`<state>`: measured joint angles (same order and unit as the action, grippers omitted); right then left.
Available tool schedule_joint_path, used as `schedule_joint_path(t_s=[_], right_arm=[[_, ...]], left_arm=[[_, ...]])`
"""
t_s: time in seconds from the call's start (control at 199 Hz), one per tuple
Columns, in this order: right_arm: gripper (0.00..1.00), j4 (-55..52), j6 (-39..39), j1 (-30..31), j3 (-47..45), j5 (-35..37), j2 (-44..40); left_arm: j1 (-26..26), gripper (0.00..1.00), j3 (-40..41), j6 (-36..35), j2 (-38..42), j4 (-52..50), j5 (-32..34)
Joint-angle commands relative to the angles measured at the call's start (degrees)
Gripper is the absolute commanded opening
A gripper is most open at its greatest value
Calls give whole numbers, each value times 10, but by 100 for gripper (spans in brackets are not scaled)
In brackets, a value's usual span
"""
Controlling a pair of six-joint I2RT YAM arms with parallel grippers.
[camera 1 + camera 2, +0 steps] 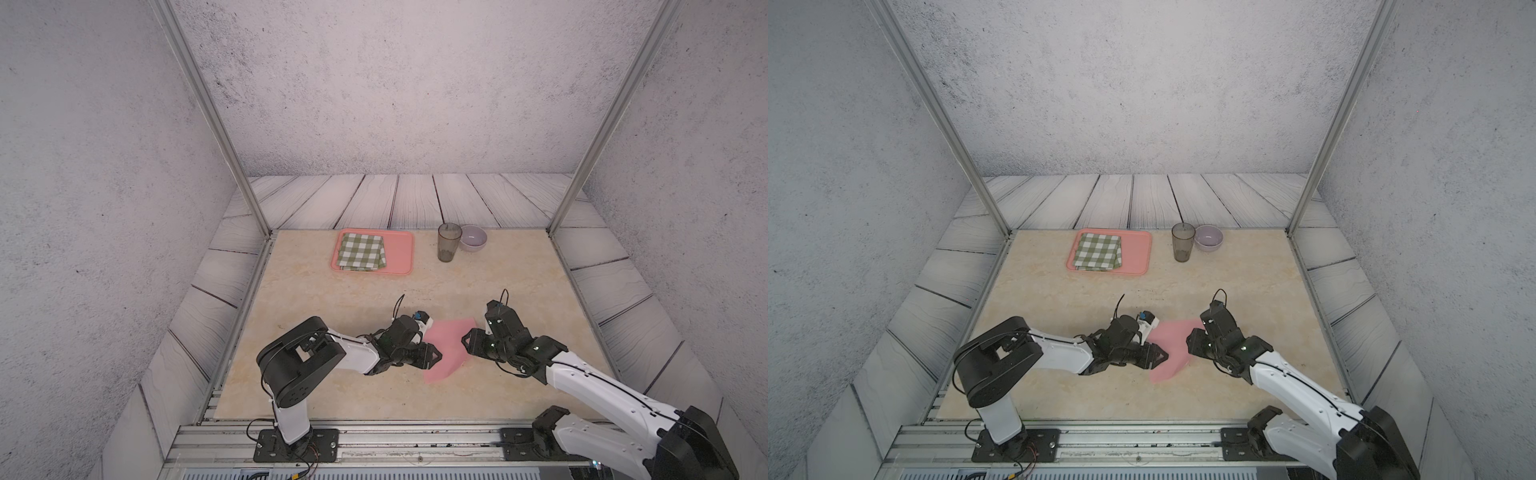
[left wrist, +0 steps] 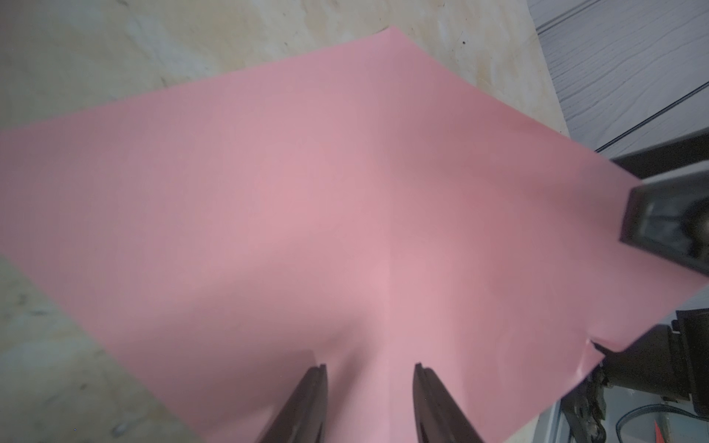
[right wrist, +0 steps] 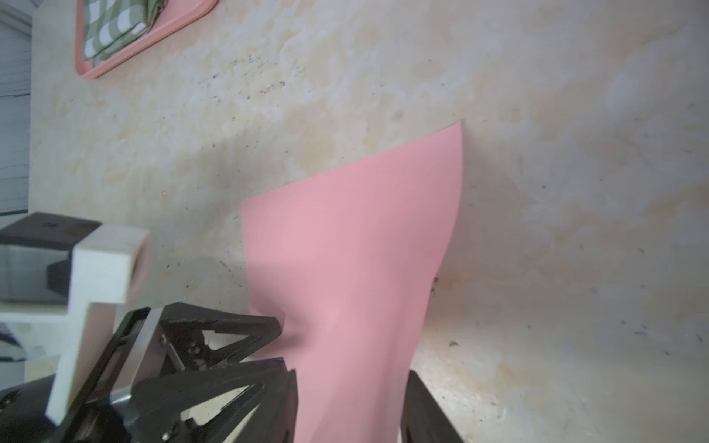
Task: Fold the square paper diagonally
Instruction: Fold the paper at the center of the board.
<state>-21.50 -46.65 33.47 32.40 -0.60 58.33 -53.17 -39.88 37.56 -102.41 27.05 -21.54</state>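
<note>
Readable text: none in any view
Square paper [image 1: 446, 345]: plain pink, unmarked
Tray [image 1: 400, 254]: no lettering legible

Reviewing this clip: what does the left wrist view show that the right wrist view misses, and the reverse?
Only the left wrist view: a straight crease running down the thin pink paper sheet. Only the right wrist view: the salmon-pink rimmed tray holding the green-and-white checked cloth. Both: the paper on the beige marbled tabletop, with the left gripper and the right gripper each open across it.
</note>
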Motion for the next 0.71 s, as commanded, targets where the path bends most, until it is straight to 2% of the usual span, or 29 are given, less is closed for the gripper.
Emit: schedule_joint_path(t_s=[0.0,0.161,0.297,0.509,0.7], right_arm=[[48,-10,-17,3,-9,41,-27],[42,52,-20,2,-33,-27,-32],[41,91,-33,3,-42,-71,-23],[41,154,-39,3,-52,-109,-4],[41,160,-12,3,-26,-97,37]], left_arm=[[-8,43,16,-5,-6,-44,7],[-10,43,14,-6,-8,-45,7],[-12,43,7,-6,-13,-45,5],[-19,43,4,-10,-9,-44,4],[-25,43,0,-23,-2,-51,0]])
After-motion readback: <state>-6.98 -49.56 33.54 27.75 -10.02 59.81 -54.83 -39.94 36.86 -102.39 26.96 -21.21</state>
